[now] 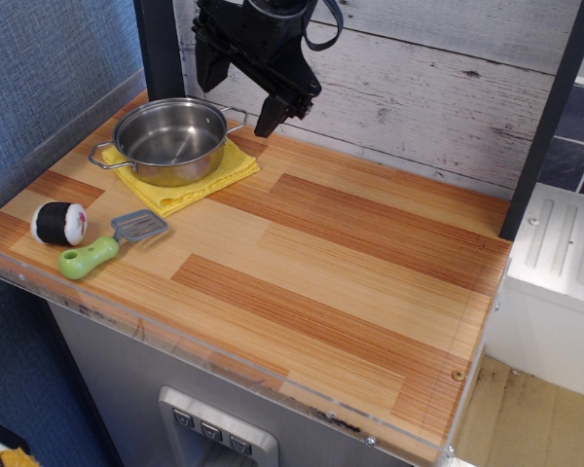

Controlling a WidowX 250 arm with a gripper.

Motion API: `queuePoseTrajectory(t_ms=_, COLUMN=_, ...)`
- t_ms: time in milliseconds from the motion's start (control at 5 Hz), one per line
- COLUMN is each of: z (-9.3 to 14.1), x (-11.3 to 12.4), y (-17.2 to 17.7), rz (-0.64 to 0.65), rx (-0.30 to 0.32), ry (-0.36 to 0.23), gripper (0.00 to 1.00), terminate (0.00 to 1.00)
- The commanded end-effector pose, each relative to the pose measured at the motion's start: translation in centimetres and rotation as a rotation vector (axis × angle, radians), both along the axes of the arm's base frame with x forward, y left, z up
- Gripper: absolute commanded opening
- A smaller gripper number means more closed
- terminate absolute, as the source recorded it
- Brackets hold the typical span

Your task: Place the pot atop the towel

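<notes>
A: Since the sushi roll (58, 222) and the green-handled spatula (107, 245) lie at the left front of the table (370, 282), apart from everything else, I take them for bystanders; neither belongs to the job.

B: Agreed; further in, the pot (168, 141) sits upright on the towel (197, 179), yellow cloth showing along its front and right side; one wire handle points left, the other back right; to my eye the placing is done.

A: And the pot stands free, nothing touching it; that fits a release.

B: Yes; the gripper (238, 94) hangs above the pot's rear edge, arm reaching in from the top of the view; its fingers (271, 115) are spread wide and hold nothing, tips pointing down toward the table.
</notes>
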State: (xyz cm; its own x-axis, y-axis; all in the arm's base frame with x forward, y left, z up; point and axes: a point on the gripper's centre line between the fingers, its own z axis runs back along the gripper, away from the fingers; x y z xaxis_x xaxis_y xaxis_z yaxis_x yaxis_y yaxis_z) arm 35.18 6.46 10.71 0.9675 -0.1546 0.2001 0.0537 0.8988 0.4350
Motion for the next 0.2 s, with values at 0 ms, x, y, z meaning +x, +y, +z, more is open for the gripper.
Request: queuePoseTrajectory(t_ms=0, z=1.88, x=-0.29, y=0.34, rz=0.002, rx=0.003, ry=-0.054, gripper=1.0, terminate=1.0)
